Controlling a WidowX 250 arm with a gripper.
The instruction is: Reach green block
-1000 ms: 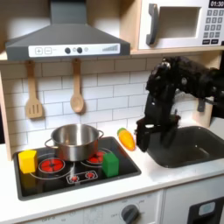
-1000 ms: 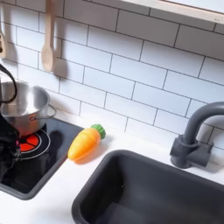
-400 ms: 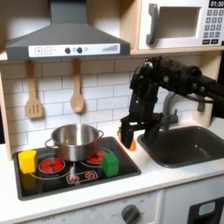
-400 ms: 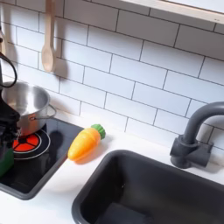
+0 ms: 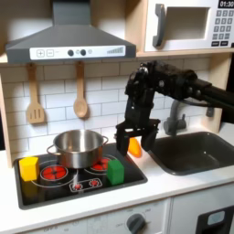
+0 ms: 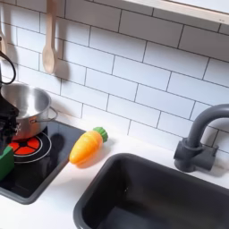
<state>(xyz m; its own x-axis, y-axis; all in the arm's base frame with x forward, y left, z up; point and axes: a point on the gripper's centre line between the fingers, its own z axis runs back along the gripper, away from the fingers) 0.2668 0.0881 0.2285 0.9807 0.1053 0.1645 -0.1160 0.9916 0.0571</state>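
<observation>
The green block (image 5: 116, 170) stands upright on the black stove top (image 5: 87, 186), near its front right corner in the first exterior view. In the second exterior view a green block (image 6: 5, 162) shows at the left edge, partly cut off. My gripper (image 5: 128, 143) hangs on the black arm above and slightly right of the block, a short way over the stove's right edge. Its fingers point down and stand open, nothing between them. The orange oval toy (image 5: 134, 147) shows behind them.
A steel pot (image 5: 78, 146) sits at the stove's back middle and a yellow block (image 5: 29, 167) at its left. The orange toy (image 6: 87, 146) lies between stove and dark sink (image 5: 196, 154), with a faucet (image 5: 174, 119) behind. Two wooden utensils hang on the tiled wall.
The arm has swung from over the sink's left edge toward the first exterior view's left. The gripper now hangs over the stove's right edge, close to the green block. The objects have not moved.
</observation>
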